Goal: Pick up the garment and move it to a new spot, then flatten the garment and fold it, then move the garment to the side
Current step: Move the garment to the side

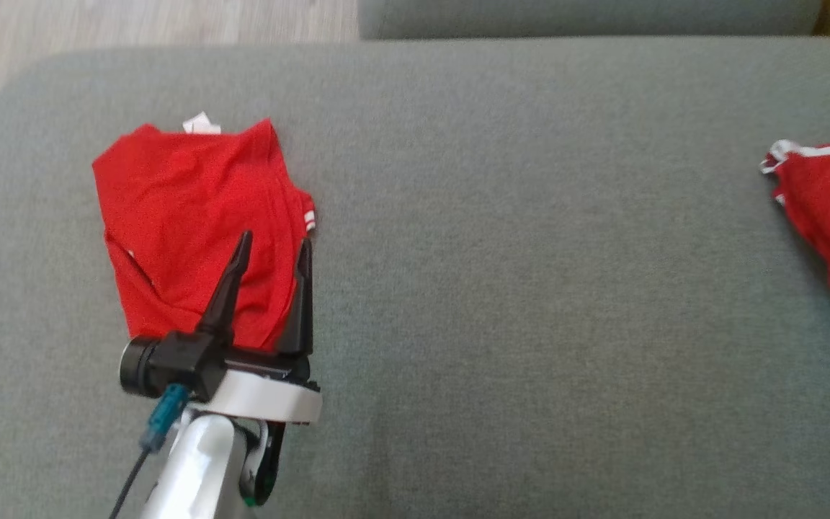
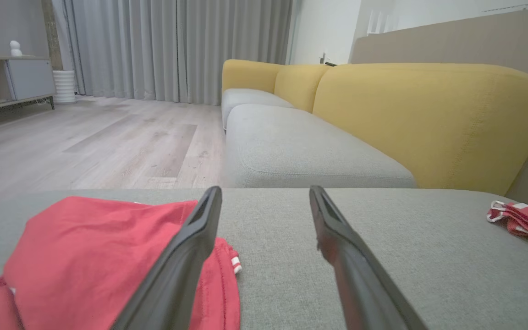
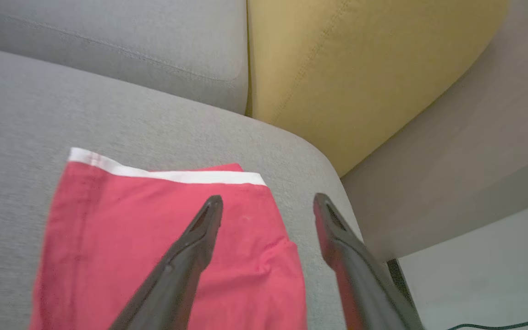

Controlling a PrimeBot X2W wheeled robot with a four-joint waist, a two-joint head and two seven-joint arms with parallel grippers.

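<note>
Left fingers (image 1: 229, 288) stand wide over a garment (image 1: 184, 202) at 9 o'clock, right fingers (image 3: 200, 238) wide over a second garment (image 1: 829, 209) at 3 o'clock.

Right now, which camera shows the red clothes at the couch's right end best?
The right wrist view: the red garment looks large, by the open right gripper, white band showing. The head view cuts it off at the right edge; the left wrist view shows it small, far off.
</note>
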